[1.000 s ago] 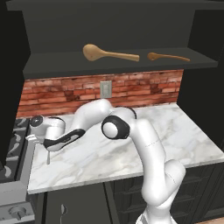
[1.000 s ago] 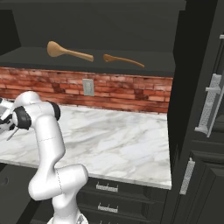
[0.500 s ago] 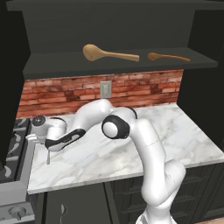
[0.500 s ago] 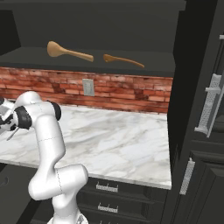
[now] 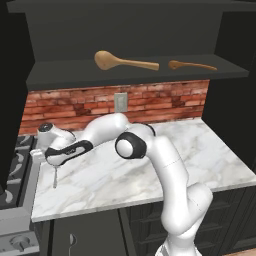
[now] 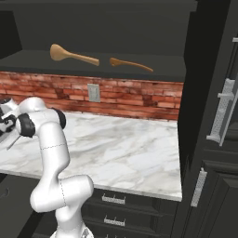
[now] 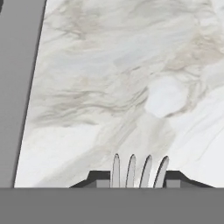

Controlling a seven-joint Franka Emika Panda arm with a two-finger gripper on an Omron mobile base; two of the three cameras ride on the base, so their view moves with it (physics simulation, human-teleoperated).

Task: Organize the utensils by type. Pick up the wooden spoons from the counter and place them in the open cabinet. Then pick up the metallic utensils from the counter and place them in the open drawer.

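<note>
The open cabinet [image 5: 135, 75] holds both wooden spoons on its flat shelf floor: the large tan spoon [image 5: 122, 61] lies to the left with its round bowl pointing left, and the small orange-brown spoon [image 5: 191, 65] lies just to its right, the two apart and neither overhanging the shelf's front edge.

Below, the white arm reaches far to the left across the marble counter [image 5: 210, 155], its gripper [image 5: 56, 161] held close to the slab's left edge, next to the dark stove top [image 5: 12, 170]. A thin silver fork [image 5: 54, 176] lies flat on the marble under the gripper. In the hand view the fork's four tines [image 7: 139, 171] show between the two dark finger tips [image 7: 98, 178], and the fingers appear to be pinched onto the fork, though the actual contact is hidden at the bottom of that picture.

The rest of the counter stretches wide and bare to the right, backed by the red brick wall [image 6: 135, 95] with its wall outlet [image 6: 94, 92]. On the far right, tall dark cupboards [image 6: 218, 116] bound the counter's end.
</note>
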